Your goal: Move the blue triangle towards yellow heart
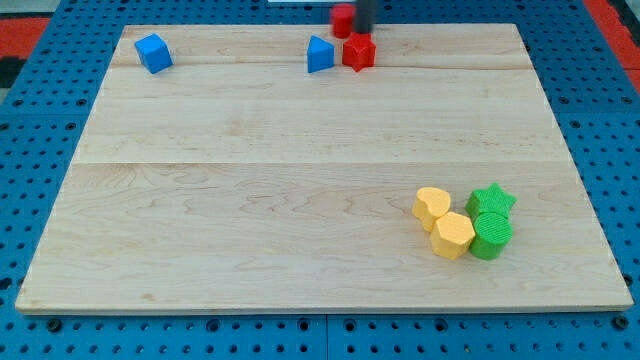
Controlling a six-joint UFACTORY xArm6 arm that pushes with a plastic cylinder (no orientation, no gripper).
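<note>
The blue triangle (319,54) sits near the view's top edge of the wooden board, close to a red star-shaped block (359,52) on its right. The yellow heart (432,206) lies far off at the view's lower right. My tip (364,30) is at the view's top, just above the red star and beside a red block (343,20), up and to the right of the blue triangle. The rod is blurred and cut off by the view's top edge.
A blue cube (153,53) sits at the view's top left. A yellow hexagon (452,236), a green star (492,201) and a green round block (491,237) cluster against the yellow heart. The board (300,180) lies on a blue pegboard.
</note>
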